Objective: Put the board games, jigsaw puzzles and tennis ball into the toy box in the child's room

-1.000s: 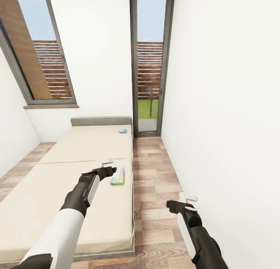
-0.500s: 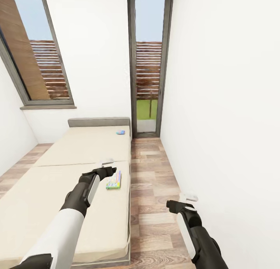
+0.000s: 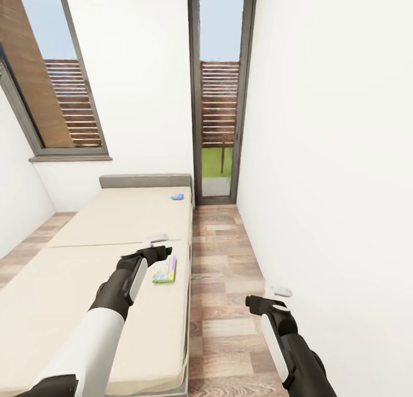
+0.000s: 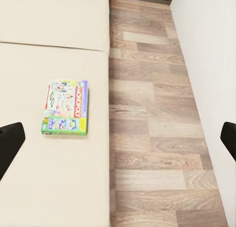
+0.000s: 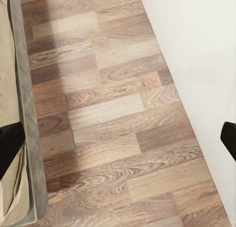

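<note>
While the left gripper hangs over the near section of the bed, the green-topped board game lies flat on the beige mattress just to the right of and slightly nearer than its fingertips, close to the bed's right edge. From the left wrist view the same board game sits between the two dark fingertips at either side of the picture, nearer the one over the mattress, and nothing touches it; the jaws stand wide apart and hold nothing. The right gripper hovers over the wood-plank floor between the bed and the white wall, well apart from the game, and its wrist view shows the fingertips spread wide with bare planks and the grey bed base below; it too is empty. Two board games are in sight: the green one by the left gripper and a light blue board game lying at the far right corner of the mattress, just in front of the low grey headboard. Two grey-framed windows appear, a wide window at far left and a tall narrow window beyond the strip of floor. The mattress lies in two sections, joined by one seam across the bed.
</note>
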